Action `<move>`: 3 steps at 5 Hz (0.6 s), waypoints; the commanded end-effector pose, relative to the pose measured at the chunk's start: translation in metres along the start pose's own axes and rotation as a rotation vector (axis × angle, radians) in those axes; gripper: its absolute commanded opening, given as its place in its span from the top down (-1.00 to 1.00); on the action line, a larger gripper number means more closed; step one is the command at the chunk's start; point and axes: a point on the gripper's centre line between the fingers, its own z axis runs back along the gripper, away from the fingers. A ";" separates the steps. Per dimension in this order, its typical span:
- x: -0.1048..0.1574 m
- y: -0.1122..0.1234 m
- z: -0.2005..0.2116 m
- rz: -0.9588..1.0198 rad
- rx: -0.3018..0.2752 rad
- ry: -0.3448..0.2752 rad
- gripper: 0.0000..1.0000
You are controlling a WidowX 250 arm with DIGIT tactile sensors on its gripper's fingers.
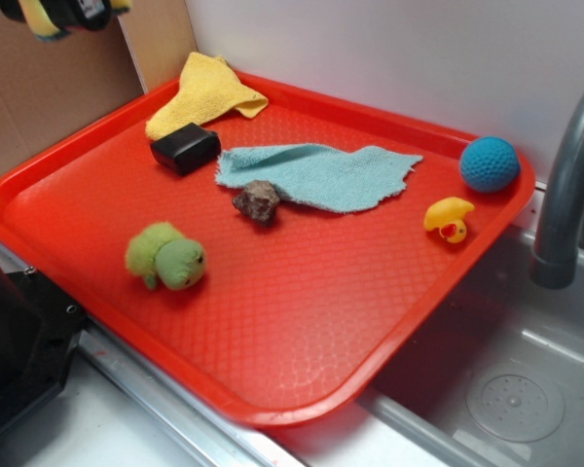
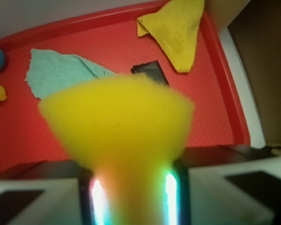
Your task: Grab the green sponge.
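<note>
**Fingers clamped on sponge, held clear above tray**

Fingers [image 2: 99, 197] are pressed in on the green sponge [image 2: 117, 122] from both sides; in the wrist view the yellow foam pinches narrow between them and flares wide beyond the tips, filling the middle of the frame, blurred by closeness. The scouring face is not visible here. In the exterior view the gripper [image 1: 63, 15] sits at the top left corner, mostly cropped, with a sliver of yellow foam showing at its edge, well above the red tray [image 1: 302, 341].

On the tray: yellow cloth [image 1: 202, 92], black block [image 1: 186, 148], teal cloth [image 1: 321, 175], brown rock [image 1: 258, 200], green plush toy [image 1: 165, 257], rubber duck [image 1: 449, 218], blue ball [image 1: 489, 162]. None touches the sponge.

Judgement: the grab itself looks done; the step in hand is holding the sponge aloft. The next move calls only for keeping the squeeze steady, since soft foam can slip out if pressure eases.
</note>
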 end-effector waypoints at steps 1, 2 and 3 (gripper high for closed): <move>-0.005 -0.017 0.028 -0.029 -0.011 -0.049 1.00; -0.001 -0.017 0.027 -0.023 0.000 -0.045 1.00; 0.000 -0.019 0.024 -0.019 0.006 -0.037 1.00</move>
